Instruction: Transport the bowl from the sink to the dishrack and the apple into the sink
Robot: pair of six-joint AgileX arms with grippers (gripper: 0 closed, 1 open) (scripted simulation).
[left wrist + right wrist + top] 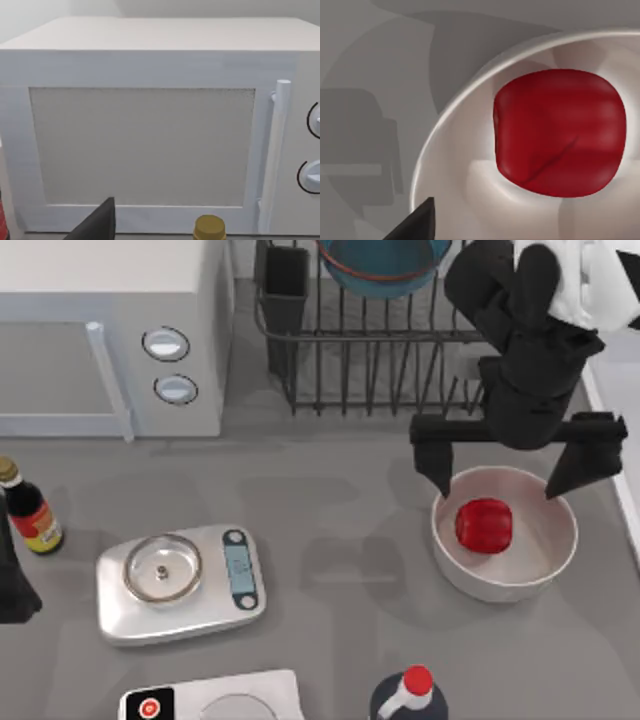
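Apple: the apple (484, 525) lies in the middle of the off-white bowl (560, 555), not gripped by anything; the right wrist view shows it (560, 132) glossy red, resting on the bowl's floor inside the pale rim (435, 145).
Right tool: the right tool (497, 475) hangs over the off-white bowl, fingers spread wide apart, one fingertip (440, 480) at the rim's side nearer the scale, the other at the far side, the apple between and below them, untouched.
Bowl: the teal-blue bowl (385, 265) with its orange-red rim line sits in the dishrack (360, 360), behind the off-white bowl.
Dishrack: dark wire bars, with the dark cutlery cup (287, 290) at the corner nearest the microwave (110, 330).
Sink: a pale strip of the sink (618, 400) shows just beside the off-white bowl, past the right arm.
Left tool: the left tool is parked well away from the off-white bowl, by the soy sauce bottle (28, 508); I cannot tell how its fingers stand. Its wrist view faces the microwave door (142, 145).
Desk: the grey desk (340, 540) also carries a kitchen scale (180, 585) and a red-capped bottle (410, 695).
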